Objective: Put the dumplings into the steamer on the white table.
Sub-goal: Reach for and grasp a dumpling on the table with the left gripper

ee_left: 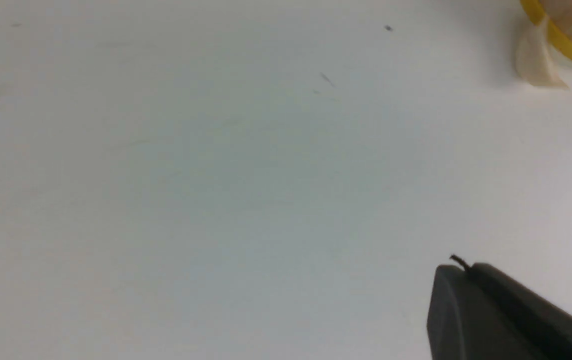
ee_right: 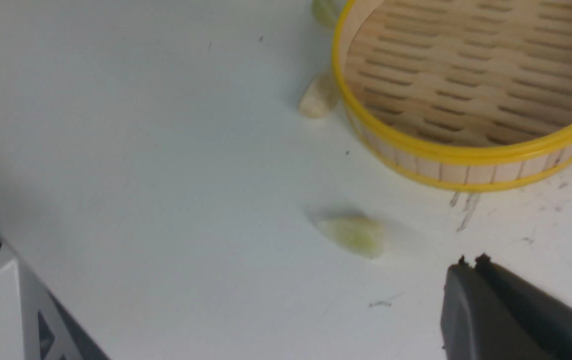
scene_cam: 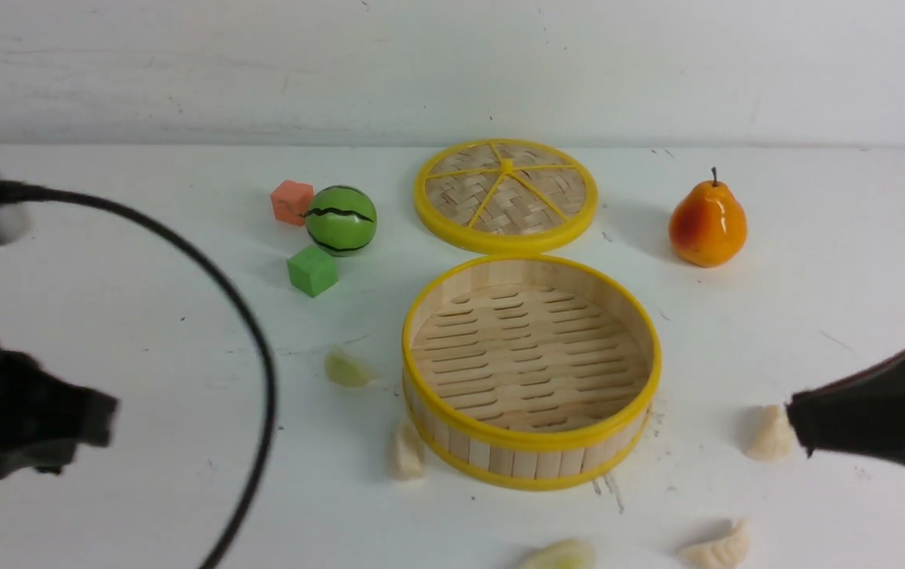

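Here's the steamer, slatted floor bare, nothing inside! Two dumplings lie just beside it on my left, one in front, two off to its right. My left fingers and right fingers are pinched together, holding nothing.

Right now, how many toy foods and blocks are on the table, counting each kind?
Dumplings: 5
Pear: 1
Watermelon: 1
Blocks (one orange, one green): 2
Total: 9
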Available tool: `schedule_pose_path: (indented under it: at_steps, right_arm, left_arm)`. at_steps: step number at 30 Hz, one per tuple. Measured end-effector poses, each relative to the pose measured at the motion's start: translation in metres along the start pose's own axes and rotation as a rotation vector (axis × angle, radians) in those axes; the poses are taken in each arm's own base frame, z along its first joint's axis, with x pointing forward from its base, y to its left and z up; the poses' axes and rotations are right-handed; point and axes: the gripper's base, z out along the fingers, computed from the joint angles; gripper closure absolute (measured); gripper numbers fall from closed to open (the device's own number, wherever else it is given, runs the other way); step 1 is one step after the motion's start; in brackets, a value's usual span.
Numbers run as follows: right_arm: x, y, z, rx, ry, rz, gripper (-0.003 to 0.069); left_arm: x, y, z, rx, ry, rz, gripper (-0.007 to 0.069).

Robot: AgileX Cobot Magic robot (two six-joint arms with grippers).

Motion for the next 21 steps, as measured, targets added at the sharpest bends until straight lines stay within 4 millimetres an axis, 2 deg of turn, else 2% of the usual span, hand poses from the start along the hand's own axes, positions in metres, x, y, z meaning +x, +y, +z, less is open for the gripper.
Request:
schedule_pose_path:
  at_steps: [2,7,8,11,14,15,16,21]
  right_arm:
    - [0.005,0.013,0.009,-0.029,0.1,-0.05,0.0666]
    - [0.018,0.028,0.014,-0.035,0.261,-0.081,0.0666]
    - [0.021,0.032,0.013,-0.034,0.294,-0.101,0.0665]
    - [0.027,0.038,0.008,-0.042,0.334,-0.13,0.0664]
    - [0.029,0.041,0.002,-0.044,0.329,-0.141,0.0664]
    - [0.03,0.043,-0.002,-0.043,0.318,-0.146,0.0662]
    - [0.03,0.044,-0.005,-0.04,0.307,-0.151,0.0662]
    - [0.034,0.05,-0.02,-0.035,0.258,-0.176,0.0661]
  left_arm:
    - [-0.023,-0.02,0.02,0.021,0.059,0.056,0.0638]
    - [-0.067,-0.038,0.058,0.016,0.119,0.045,0.0601]
    - [-0.079,-0.042,0.069,0.011,0.131,0.03,0.0561]
    - [-0.096,-0.049,0.103,-0.009,0.186,-0.021,0.0447]
    - [-0.105,-0.052,0.124,-0.021,0.214,-0.059,0.0346]
    - [-0.111,-0.055,0.137,-0.031,0.222,-0.097,0.0264]
    - [-0.114,-0.056,0.147,-0.04,0.23,-0.12,0.0216]
    - [-0.126,-0.047,0.188,-0.091,0.259,-0.309,0.0057]
